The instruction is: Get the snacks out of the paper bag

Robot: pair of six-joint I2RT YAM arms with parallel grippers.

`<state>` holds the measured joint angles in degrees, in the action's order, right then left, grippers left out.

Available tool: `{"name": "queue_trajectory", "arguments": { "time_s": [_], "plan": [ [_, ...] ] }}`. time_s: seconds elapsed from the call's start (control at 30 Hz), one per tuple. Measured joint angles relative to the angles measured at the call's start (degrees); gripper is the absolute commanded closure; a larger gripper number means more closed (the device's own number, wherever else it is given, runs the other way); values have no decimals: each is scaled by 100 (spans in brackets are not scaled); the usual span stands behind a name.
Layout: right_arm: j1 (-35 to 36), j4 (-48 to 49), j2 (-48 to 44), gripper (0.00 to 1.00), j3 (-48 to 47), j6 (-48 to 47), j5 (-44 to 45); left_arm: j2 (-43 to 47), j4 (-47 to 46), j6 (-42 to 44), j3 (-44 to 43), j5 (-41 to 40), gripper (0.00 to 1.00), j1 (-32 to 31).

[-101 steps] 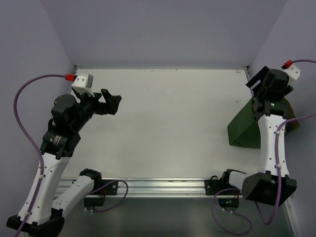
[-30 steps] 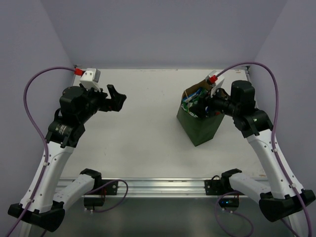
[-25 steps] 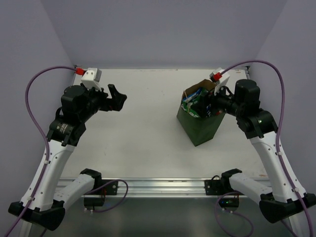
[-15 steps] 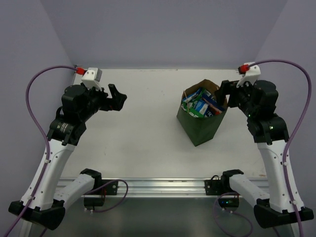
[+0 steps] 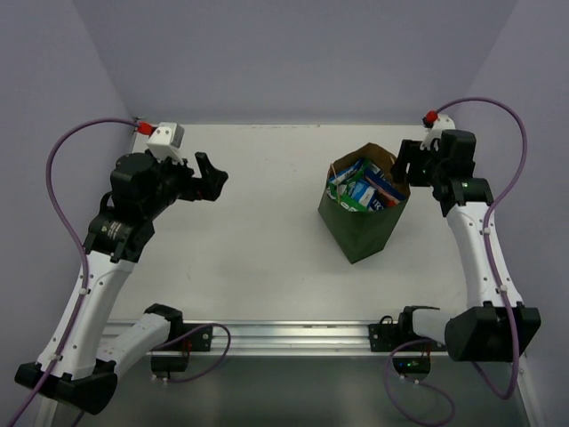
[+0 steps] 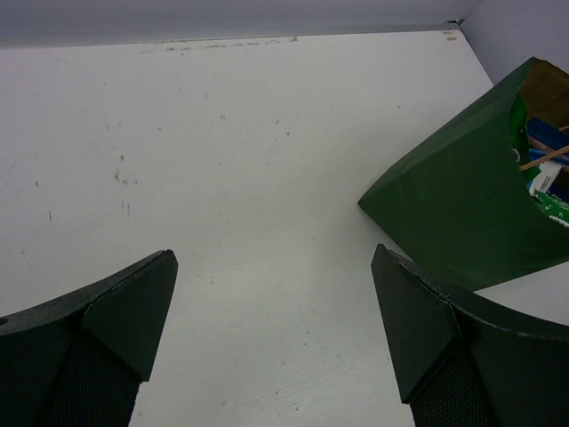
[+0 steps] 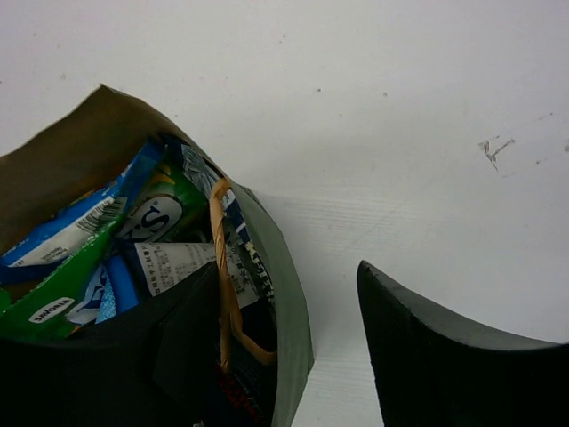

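The dark green paper bag (image 5: 360, 233) stands upright at the right middle of the table, mouth open upward. Several snacks (image 5: 359, 189) fill it: blue, green-white and dark packets (image 7: 107, 249). A brown cord handle (image 7: 220, 267) hangs inside. My right gripper (image 5: 407, 165) is open at the bag's right rim. In the right wrist view it (image 7: 286, 271) straddles the bag's wall (image 7: 289, 307), one finger over the mouth and one outside, holding nothing. My left gripper (image 5: 210, 178) is open and empty, far left of the bag. The bag also shows in the left wrist view (image 6: 453, 209).
The white table (image 5: 267, 249) is bounded by purple walls at the back and both sides. A metal rail (image 5: 284, 336) with both arm bases runs along the near edge. A small pencil mark (image 7: 493, 149) lies on the table right of the bag.
My right arm brought the bag from the right edge toward the middle, stood it upright, let go and drew back to its right rim. The left arm barely moved.
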<state>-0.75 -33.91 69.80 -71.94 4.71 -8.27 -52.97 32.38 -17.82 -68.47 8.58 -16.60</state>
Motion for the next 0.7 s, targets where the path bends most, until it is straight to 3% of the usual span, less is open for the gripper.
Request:
{"name": "queue_trajectory", "arguments": {
  "time_s": [0.23, 0.27, 0.3, 0.37, 0.57, 0.7],
  "plan": [
    [-225, 236, -2, 67, 374, 11, -356, 9, 7, 2, -2, 44, 0, 0],
    [-223, 251, -2, 74, 398, 4, -420, 0, 15, 4, -13, 66, 0, 0],
    [-219, 267, 0, 88, 417, -7, -481, -24, 24, 4, -35, 94, 0, 0],
    [-221, 273, 0, 100, 426, -22, -540, -96, 33, 4, -116, 181, 0, 0],
    [-127, 197, -170, 100, 424, -201, -485, -514, 39, 2, -496, 527, 0, -4],
    [402, 127, -579, 100, 350, -498, 63, -1080, 94, -31, -1005, 667, 0, -201]
  ]
}}
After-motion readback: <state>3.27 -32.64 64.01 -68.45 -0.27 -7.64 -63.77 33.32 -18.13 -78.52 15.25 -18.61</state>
